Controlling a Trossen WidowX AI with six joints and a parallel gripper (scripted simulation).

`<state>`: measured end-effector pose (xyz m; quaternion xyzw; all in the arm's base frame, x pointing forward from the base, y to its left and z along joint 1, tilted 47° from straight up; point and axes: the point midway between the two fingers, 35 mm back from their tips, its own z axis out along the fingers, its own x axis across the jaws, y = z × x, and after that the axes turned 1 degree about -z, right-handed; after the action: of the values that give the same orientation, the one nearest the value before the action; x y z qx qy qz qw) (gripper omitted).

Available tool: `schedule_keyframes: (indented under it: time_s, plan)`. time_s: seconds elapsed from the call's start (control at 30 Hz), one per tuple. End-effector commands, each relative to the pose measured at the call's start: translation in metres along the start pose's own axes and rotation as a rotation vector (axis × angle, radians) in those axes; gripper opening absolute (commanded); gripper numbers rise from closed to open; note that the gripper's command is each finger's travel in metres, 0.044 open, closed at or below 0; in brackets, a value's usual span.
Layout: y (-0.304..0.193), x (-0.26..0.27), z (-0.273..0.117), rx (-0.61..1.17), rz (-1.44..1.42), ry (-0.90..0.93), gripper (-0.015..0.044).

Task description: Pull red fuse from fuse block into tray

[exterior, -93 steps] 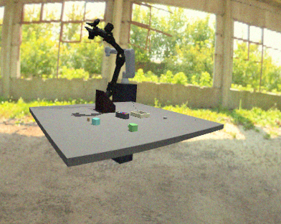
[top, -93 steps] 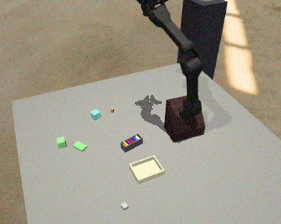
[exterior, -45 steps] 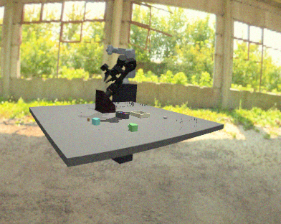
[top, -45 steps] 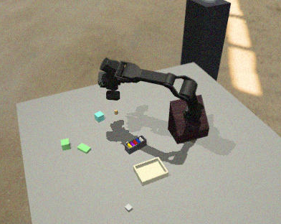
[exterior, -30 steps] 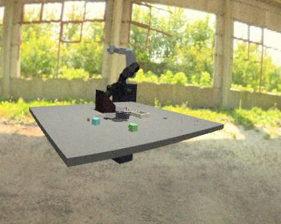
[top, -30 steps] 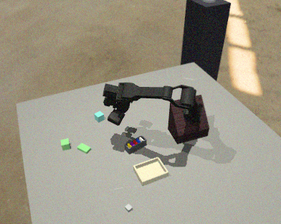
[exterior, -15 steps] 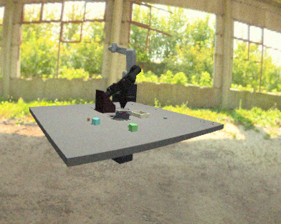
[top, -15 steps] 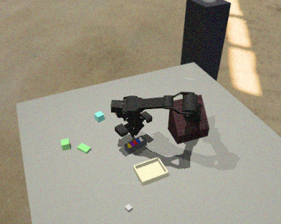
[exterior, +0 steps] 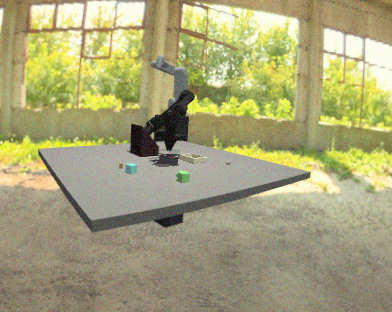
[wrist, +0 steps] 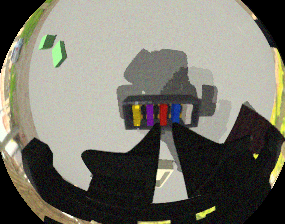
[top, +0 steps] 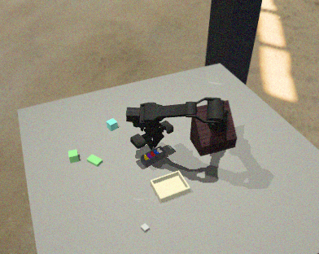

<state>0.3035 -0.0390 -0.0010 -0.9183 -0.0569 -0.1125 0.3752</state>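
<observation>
In the top view, the black parallel-jaw end effector (top: pixel 151 143) covers the upper edge of the dark rectangular fuse block (top: pixel 152 156); contact cannot be determined. In the exterior view, the fuse colours are too small to resolve. In the wrist view, the dark fingers hide most of the cream shallow tray (wrist: pixel 165 176), and the grey tabletop (wrist: pixel 93 103) is cut off by the circular frame.
</observation>
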Motion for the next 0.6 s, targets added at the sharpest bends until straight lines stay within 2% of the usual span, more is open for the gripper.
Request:
schedule_keyframes:
  time_s: [0.0, 0.57]
  plan:
    - [-0.001, 0.0, 0.005, 0.007, 0.008, 0.001, 0.0066]
    - [-0.001, -0.001, 0.022, 0.008, 0.008, 0.001, 0.0066]
